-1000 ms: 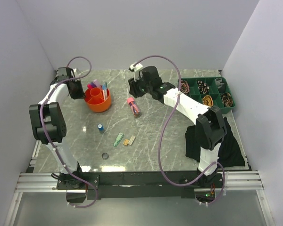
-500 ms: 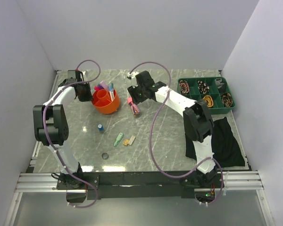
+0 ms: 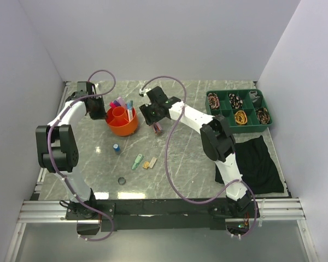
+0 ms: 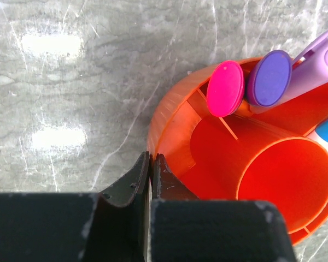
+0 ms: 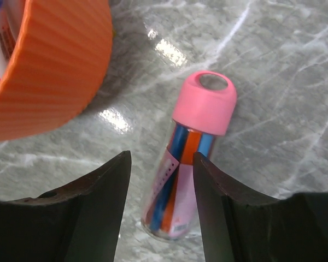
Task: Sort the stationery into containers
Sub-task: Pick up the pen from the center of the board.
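Overhead, orange pot (image 3: 122,121): stands on the marble table (image 3: 180,158), toward the far left, between the two tools.
Overhead, left tool (image 3: 97,109): at the pot's left rim; its jaws are too small to read from here.
Overhead, right tool (image 3: 153,112): just right of the pot, above the pink-capped tube (image 3: 157,129), which lies on the table.
Overhead, loose stationery: small blue cylinder (image 3: 116,148), green clip (image 3: 137,161) and yellow eraser (image 3: 148,163) lie nearer the arm bases, apart from the pot.
Overhead, far right: green tray (image 3: 235,91) of coiled bands, with a black cloth (image 3: 251,164) in front of it. Only this view shows them.
Left wrist, left tool (image 4: 151,158): fingers pressed together, tips right at the pot's outer rim (image 4: 169,117). I cannot tell whether the thin wall sits between them.
Left wrist, inside the pot: an empty centre cup (image 4: 287,180); a pink cap (image 4: 225,88) and a purple cap (image 4: 269,78) stand in the outer sections.
Right wrist, right tool (image 5: 161,158): fingers apart, standing either side of the tube (image 5: 177,191), not closed on it.
Right wrist, tube: clear body with coloured contents, its pink cap pointing away from the tool.
Right wrist, pot's ribbed wall (image 5: 49,71): just beside the tube, to its left.
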